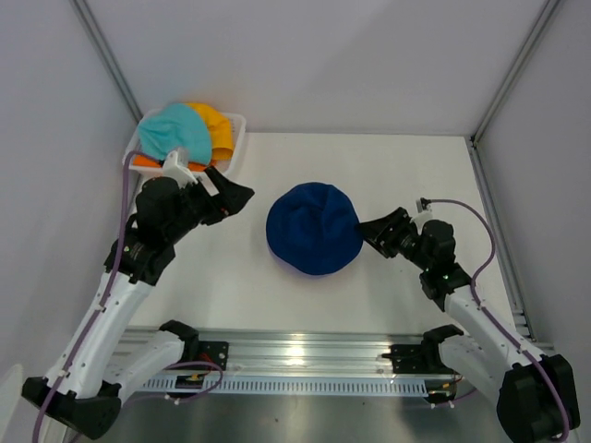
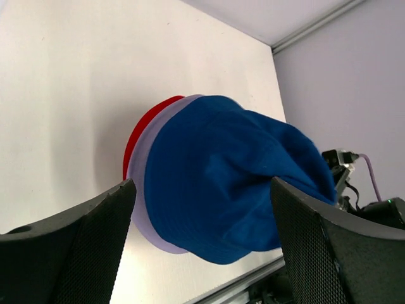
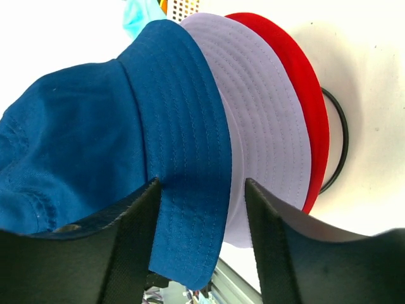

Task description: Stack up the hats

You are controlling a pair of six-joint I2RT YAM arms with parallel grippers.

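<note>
A dark blue hat (image 1: 312, 228) tops a stack in the middle of the table. In the wrist views it lies over a lilac hat (image 3: 266, 114) and a red hat (image 3: 304, 95). My left gripper (image 1: 242, 197) hangs just left of the stack, open wide, and the blue hat (image 2: 221, 177) shows beyond its fingers without touching them. My right gripper (image 3: 202, 190) is at the stack's right edge. It is open, and its fingers straddle the blue and lilac brims. A teal hat (image 1: 171, 134) and a yellow-orange hat (image 1: 214, 129) lie in the basket.
The white slatted basket (image 1: 238, 138) stands at the back left corner, close behind the left arm. A black wire ring (image 3: 342, 145) shows under the red brim. Walls close the table at back and sides, and a metal rail (image 1: 305, 355) runs along the near edge.
</note>
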